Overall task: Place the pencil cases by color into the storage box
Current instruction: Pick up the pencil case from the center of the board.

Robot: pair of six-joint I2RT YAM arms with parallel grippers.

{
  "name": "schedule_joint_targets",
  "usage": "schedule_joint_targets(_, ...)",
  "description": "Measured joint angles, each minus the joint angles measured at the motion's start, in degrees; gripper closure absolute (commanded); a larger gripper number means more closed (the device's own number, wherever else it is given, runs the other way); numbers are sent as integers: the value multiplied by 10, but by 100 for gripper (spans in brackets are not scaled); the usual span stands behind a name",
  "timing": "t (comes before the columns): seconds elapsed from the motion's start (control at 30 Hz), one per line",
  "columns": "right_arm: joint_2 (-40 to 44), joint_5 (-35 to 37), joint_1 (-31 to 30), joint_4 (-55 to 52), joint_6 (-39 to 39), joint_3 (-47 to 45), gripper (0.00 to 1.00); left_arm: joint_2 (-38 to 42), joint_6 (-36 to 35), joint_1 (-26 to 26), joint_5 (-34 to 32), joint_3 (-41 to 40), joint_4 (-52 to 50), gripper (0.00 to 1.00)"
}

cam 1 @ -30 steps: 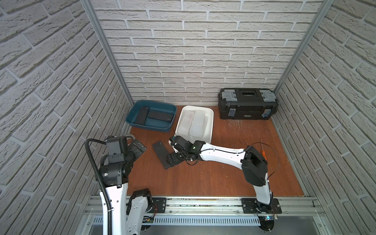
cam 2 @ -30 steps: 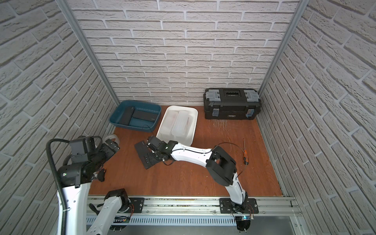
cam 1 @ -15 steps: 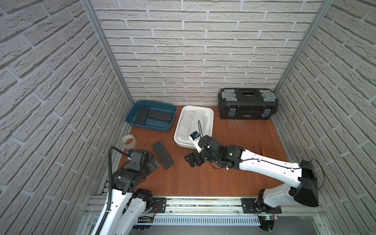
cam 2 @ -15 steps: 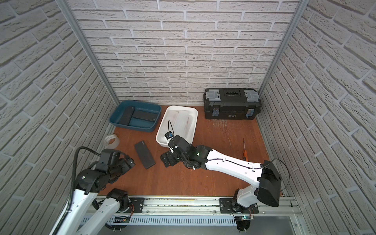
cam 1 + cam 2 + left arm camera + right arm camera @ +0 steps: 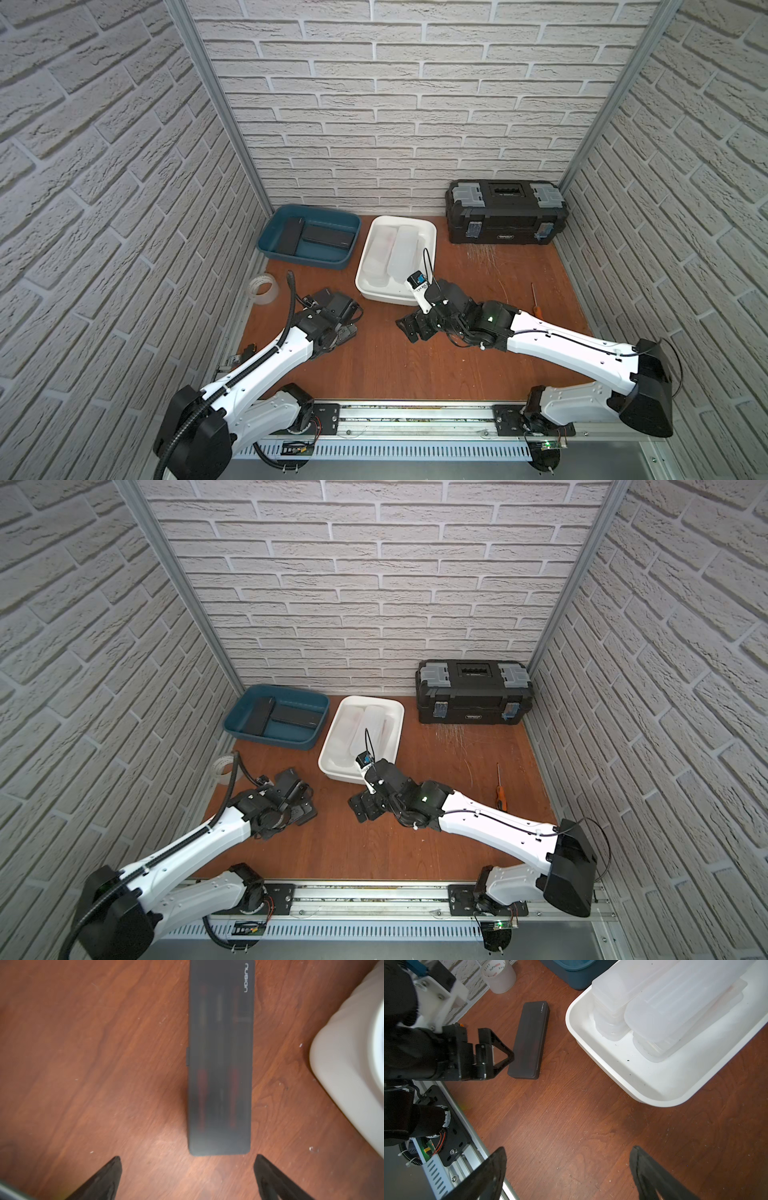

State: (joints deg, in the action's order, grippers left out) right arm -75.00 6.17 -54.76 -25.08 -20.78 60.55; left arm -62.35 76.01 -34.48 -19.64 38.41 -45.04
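Observation:
One black pencil case (image 5: 220, 1064) lies flat on the wooden table; in a top view only its far corner (image 5: 322, 294) shows under my left wrist. My left gripper (image 5: 188, 1157) is open and empty, its fingertips just short of the case's near end and spread wider than the case. From the right wrist, that gripper's finger (image 5: 500, 1051) sits at the case's (image 5: 529, 1036) corner. My right gripper (image 5: 569, 1147) hangs open and empty over bare table, in front of the white storage box (image 5: 430, 232) holding frosted white cases (image 5: 401, 249). The blue storage box (image 5: 266, 249) holds two black cases (image 5: 328, 239).
A clear tape roll (image 5: 262, 289) stands by the left wall, just beyond the black case. A black toolbox (image 5: 505, 218) sits at the back right, and an orange screwdriver (image 5: 536, 301) lies near the right wall. The white box's corner (image 5: 342, 1064) is close beside the case.
My right gripper has pulled back from the black case toward the table's middle. My left arm has come down from the left side and reached the case's near end.

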Motion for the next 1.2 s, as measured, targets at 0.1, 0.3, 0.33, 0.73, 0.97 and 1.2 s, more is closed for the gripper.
schedule_joint_targets(0.1, 8, 0, 3, 0, 6, -2, 7, -27, 6, -1, 0, -3, 40, 2)
schedule_joint_targets(0.3, 10, 0, 8, 0, 18, -4, 7, -65, 10, 0, 0, -9, 96, 2)
schedule_joint_targets(0.33, 10, 0, 9, 0, 19, -5, 7, -73, 9, 0, 0, -8, 101, 2)
schedule_joint_targets(0.73, 20, -9, 22, 1, 21, -26, 7, -140, -3, 25, 10, 0, 118, 4)
schedule_joint_targets(0.97, 22, -11, 25, 1, 21, -30, 7, -161, -17, 41, 20, 5, 132, 6)
schedule_joint_targets(1.2, 25, -11, 26, 1, 21, -31, 7, -193, -37, 52, 37, 17, 140, 9)
